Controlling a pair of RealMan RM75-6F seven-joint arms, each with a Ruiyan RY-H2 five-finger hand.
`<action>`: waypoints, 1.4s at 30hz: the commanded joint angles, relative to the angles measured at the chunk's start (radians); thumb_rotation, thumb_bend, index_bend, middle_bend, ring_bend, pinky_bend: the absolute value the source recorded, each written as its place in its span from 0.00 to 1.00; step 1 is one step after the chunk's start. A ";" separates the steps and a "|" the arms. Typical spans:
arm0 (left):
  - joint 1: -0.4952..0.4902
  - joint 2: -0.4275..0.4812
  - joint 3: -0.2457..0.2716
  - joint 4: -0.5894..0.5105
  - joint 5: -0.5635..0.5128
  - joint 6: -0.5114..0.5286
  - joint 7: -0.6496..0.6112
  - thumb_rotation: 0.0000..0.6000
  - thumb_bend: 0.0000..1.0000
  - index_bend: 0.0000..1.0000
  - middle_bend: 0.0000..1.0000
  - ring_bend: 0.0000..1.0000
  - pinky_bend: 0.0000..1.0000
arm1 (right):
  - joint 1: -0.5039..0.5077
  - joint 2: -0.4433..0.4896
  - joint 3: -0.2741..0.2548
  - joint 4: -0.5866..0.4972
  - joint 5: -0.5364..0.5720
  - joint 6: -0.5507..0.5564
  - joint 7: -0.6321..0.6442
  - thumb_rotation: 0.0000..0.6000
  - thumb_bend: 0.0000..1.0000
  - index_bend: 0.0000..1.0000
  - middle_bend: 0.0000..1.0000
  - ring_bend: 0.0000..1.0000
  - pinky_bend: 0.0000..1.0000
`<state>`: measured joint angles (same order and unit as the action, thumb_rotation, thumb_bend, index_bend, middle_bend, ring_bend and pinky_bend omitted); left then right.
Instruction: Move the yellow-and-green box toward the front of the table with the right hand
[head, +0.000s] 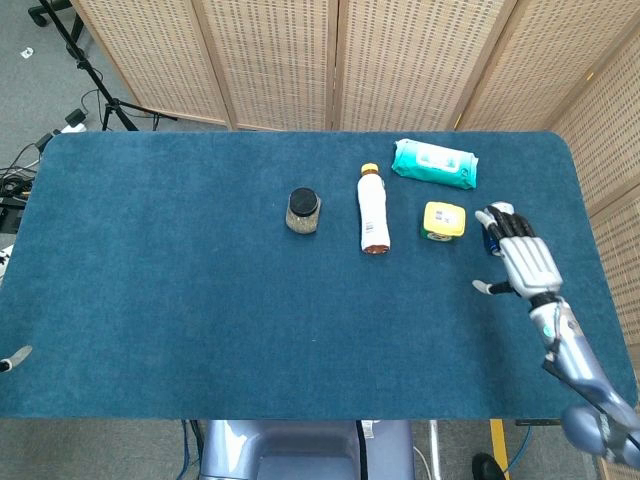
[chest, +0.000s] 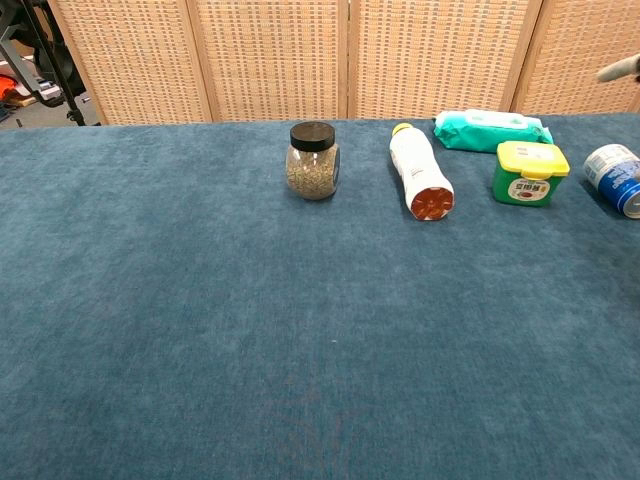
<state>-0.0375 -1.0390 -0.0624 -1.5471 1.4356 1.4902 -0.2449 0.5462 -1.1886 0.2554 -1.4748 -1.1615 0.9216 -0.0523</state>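
The yellow-and-green box (head: 443, 221) (chest: 529, 172) stands upright at the back right of the blue table (head: 180, 290). My right hand (head: 522, 262) hovers just right of it and a little nearer the front, apart from it. Its fingers are spread and it holds nothing. In the head view it covers most of the blue can (head: 490, 240). The chest view shows only one fingertip (chest: 620, 68) at the top right edge. Of my left hand, only a fingertip (head: 12, 358) shows at the far left edge.
A blue can (chest: 620, 178) lies right of the box. A white bottle (head: 372, 209) (chest: 420, 184) lies on its side to the left of the box. A black-lidded jar (head: 303, 210) (chest: 312, 161) stands further left. A teal wipes pack (head: 434, 163) (chest: 490, 130) lies behind the box.
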 joint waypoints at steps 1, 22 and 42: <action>-0.012 -0.001 -0.007 0.004 -0.018 -0.026 0.004 1.00 0.00 0.00 0.00 0.00 0.00 | 0.121 -0.114 0.043 0.121 0.163 -0.101 -0.139 1.00 0.00 0.00 0.00 0.00 0.00; -0.075 -0.015 -0.033 0.024 -0.128 -0.181 0.046 1.00 0.00 0.00 0.00 0.00 0.00 | 0.369 -0.367 0.030 0.562 0.445 -0.340 -0.317 1.00 0.00 0.02 0.01 0.00 0.00; -0.136 -0.051 -0.055 0.045 -0.237 -0.304 0.138 1.00 0.00 0.00 0.00 0.00 0.00 | 0.449 -0.606 0.002 1.001 0.200 -0.380 -0.073 1.00 0.38 0.54 0.61 0.40 0.08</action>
<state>-0.1723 -1.0897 -0.1174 -1.5005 1.1981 1.1859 -0.1086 1.0003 -1.7944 0.2705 -0.4733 -0.8826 0.4995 -0.2022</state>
